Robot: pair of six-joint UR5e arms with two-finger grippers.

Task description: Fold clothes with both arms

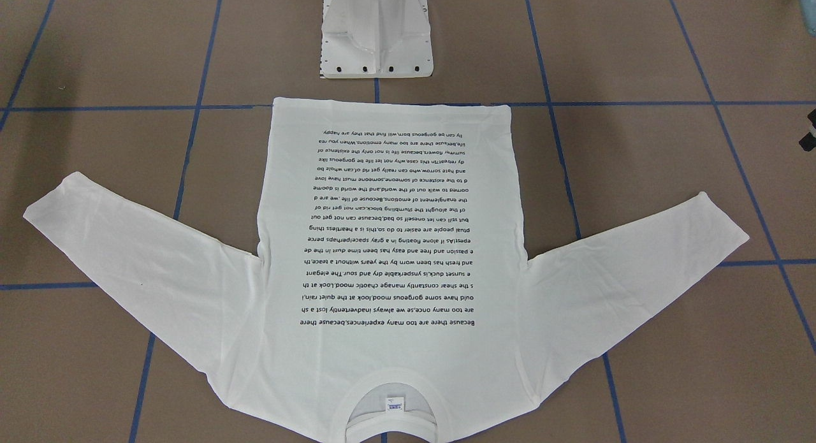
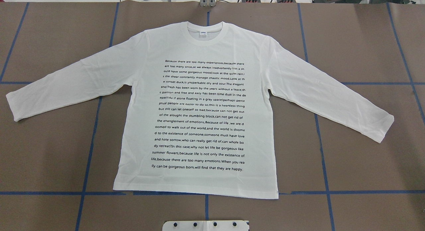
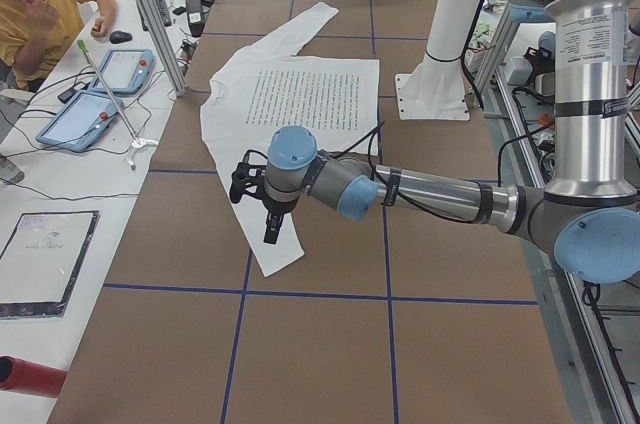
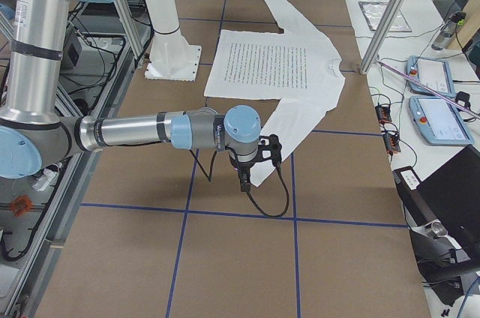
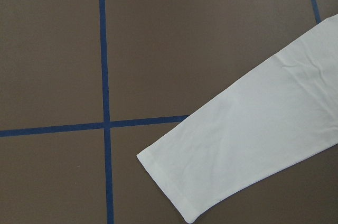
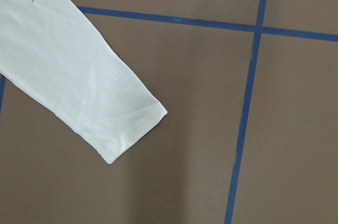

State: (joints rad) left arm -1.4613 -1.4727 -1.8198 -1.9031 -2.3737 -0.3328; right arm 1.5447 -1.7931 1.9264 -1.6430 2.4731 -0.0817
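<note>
The white long-sleeved T-shirt (image 2: 199,108) lies flat on the brown table, black text up, both sleeves spread out and collar away from the robot; it also shows in the front view (image 1: 389,239). My left gripper (image 3: 270,229) hangs over the sleeve cuff (image 5: 179,182) on my left. My right gripper (image 4: 241,179) hangs over the other cuff (image 6: 127,123). Both grippers show only in the side views, and they are open. Neither wrist view shows any fingers.
The white pedestal base (image 1: 376,35) stands behind the shirt's hem. Blue tape lines (image 2: 96,124) grid the table. A side bench holds teach pendants (image 3: 75,114), with a seated operator (image 3: 40,4) beside it. A red cylinder (image 3: 30,376) lies at that bench's end.
</note>
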